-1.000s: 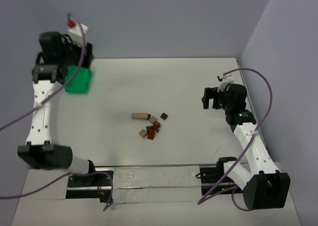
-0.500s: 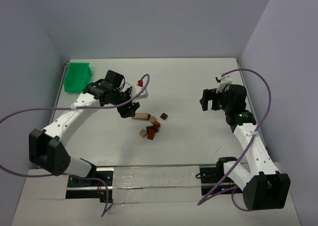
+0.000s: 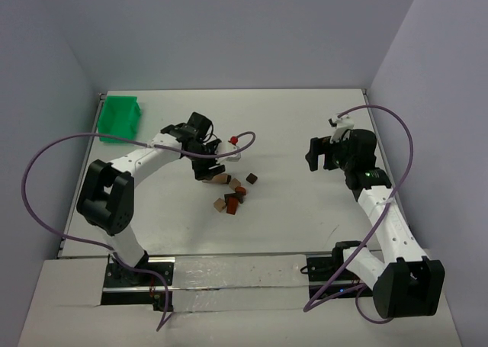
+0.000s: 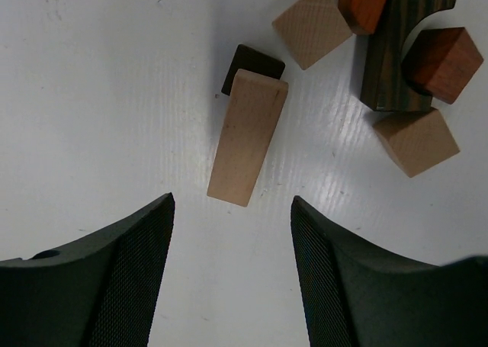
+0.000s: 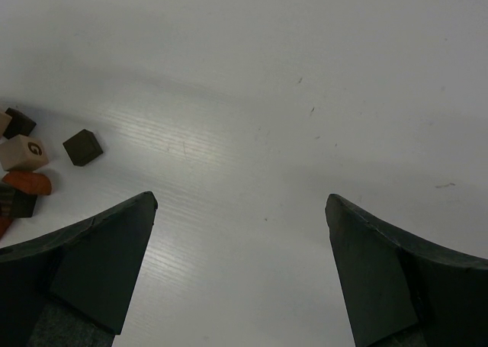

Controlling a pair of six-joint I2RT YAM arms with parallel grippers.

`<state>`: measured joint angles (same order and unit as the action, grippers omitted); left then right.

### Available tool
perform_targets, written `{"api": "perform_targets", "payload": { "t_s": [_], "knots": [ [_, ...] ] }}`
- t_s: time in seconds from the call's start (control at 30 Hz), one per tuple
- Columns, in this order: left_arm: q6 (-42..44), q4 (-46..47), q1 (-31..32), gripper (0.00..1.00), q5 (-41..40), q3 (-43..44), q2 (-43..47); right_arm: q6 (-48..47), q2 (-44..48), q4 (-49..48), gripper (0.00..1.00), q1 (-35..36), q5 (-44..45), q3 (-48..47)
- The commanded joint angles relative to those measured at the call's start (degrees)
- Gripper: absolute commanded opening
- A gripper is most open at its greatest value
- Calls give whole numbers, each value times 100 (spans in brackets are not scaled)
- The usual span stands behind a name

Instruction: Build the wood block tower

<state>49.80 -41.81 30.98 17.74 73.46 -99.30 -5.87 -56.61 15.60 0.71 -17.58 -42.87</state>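
Observation:
Several small wooden blocks lie loose in a cluster [image 3: 231,194] at mid-table, none stacked. The left wrist view shows a long tan block [image 4: 248,137], a small dark brown block [image 4: 253,65] touching its far end, a tan cube [image 4: 311,25], a dark arch-shaped block [image 4: 389,57], a reddish-brown block [image 4: 444,53] and a tan wedge [image 4: 415,141]. My left gripper [image 3: 207,168] hovers open just short of the long tan block's near end [image 4: 232,202]. My right gripper [image 3: 316,155] is open and empty [image 5: 240,202], well right of the cluster. A lone dark cube [image 5: 82,147] lies nearest to it.
A flat bright green tray [image 3: 120,118] sits at the far left back corner. Purple cables loop off both arms. Walls close the table on the left, back and right.
My left arm has swung from the green tray at the far left over to the block cluster, and its open gripper now hangs at the long tan block. The right arm has barely moved.

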Motion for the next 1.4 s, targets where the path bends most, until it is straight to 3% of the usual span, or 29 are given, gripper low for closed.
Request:
{"api": "perform_targets", "payload": {
  "t_s": [0.0, 0.43, 0.77, 0.87, 1.2, 1.3, 1.37],
  "knots": [
    [535, 160, 22, 69, 199, 353, -296, -77, -109, 27, 100, -31, -57, -305],
    [567, 382, 206, 79, 468, 239, -711, -107, -350, 49, 100, -36, -35, -380],
    [397, 852, 208, 72, 229, 123, -961, -116, -379, 64, 100, -27, -8, -380],
    [361, 918, 214, 67, 170, 93, -967, -115, -403, 59, 100, -34, -8, -396],
    [318, 972, 233, 34, 45, -50, -853, -116, -377, 58, 100, -36, 18, -380],
    [113, 801, 233, 12, -31, 24, -758, -115, -359, 75, 100, -35, 18, -388],
    [-338, 595, 233, 2, -132, 271, -835, -108, -338, 63, 100, -33, 12, -389]
  ]
}}
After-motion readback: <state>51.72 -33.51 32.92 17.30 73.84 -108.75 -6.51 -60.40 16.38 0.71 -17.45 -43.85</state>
